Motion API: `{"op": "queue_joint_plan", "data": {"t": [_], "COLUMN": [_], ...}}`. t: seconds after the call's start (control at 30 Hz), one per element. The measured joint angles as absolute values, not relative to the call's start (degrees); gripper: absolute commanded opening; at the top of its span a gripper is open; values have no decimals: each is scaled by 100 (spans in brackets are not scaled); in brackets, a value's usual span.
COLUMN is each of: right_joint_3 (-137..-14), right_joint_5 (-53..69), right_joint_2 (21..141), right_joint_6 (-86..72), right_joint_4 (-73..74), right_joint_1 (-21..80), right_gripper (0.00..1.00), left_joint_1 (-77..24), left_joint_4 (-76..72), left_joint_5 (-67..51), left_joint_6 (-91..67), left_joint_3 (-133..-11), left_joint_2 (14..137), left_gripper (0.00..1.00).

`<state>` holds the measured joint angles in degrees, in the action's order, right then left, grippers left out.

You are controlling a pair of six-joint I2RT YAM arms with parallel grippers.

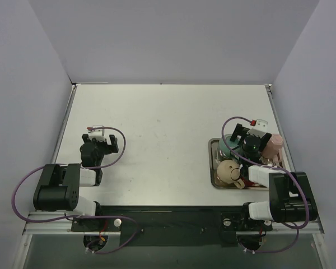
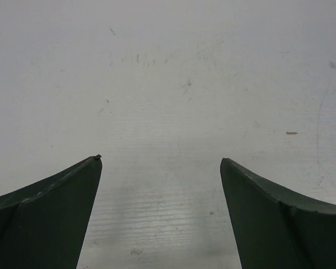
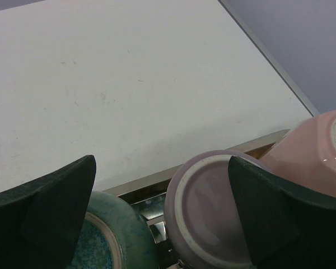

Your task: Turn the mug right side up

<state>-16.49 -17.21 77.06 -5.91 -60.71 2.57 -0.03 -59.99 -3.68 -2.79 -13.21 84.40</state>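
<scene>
Right-wrist view alone shows the lavender mug (image 3: pixel 204 207) base-up in the tray (image 3: pixel 151 182) at the tabletop (image 3: pixel 129 84) right edge, under the released right tool (image 3: pixel 161 161); left tool (image 2: pixel 160 158) released too.

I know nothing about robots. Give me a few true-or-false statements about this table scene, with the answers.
1. The shiny metal tray lies on the right side of the white table. True.
2. The left gripper grips a mug. False: it hangs open over bare table.
3. The lavender ceramic mug shows its base to the right wrist camera. True.
4. The right gripper is shut. False: its jaws stand open above the tray.
</scene>
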Motion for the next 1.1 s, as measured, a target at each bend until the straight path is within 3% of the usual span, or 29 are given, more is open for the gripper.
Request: {"op": "queue_joint_plan", "data": {"t": [0.3, 0.43, 0.57, 0.7, 0.83, 1.1], "right_joint_3": [-1575, -1579, -2139, -3999, -5568, -4882], "right_joint_5": [-1804, -1789, -1431, -130, 676, 311], "right_joint_2": [7666, 7043, 6182, 5872, 6036, 5658], "right_joint_6": [-521, -311, 370, 1662, 2936, 3830], "right_joint_4": [-6139, -5247, -3627, -1061, 1304, 4246], "right_joint_1": [318, 554, 1179, 1741, 2067, 2215], "right_gripper": [100, 99, 99, 91, 91, 96], "left_joint_1": [-5, 174, 266, 268, 268, 268], "left_joint_4": [-6029, -5607, -4510, -3649, -3004, -2578], "left_joint_5": [-366, -532, -1066, -1994, -2473, -2783], "left_joint_6": [-281, -305, -198, 161, 375, 475], "left_joint_3": [-1321, -1365, -1815, -2233, -2237, -2222], "left_joint_2": [8440, 8068, 7260, 6812, 6737, 6840], "left_gripper": [98, 98, 98, 98, 98, 98]}}
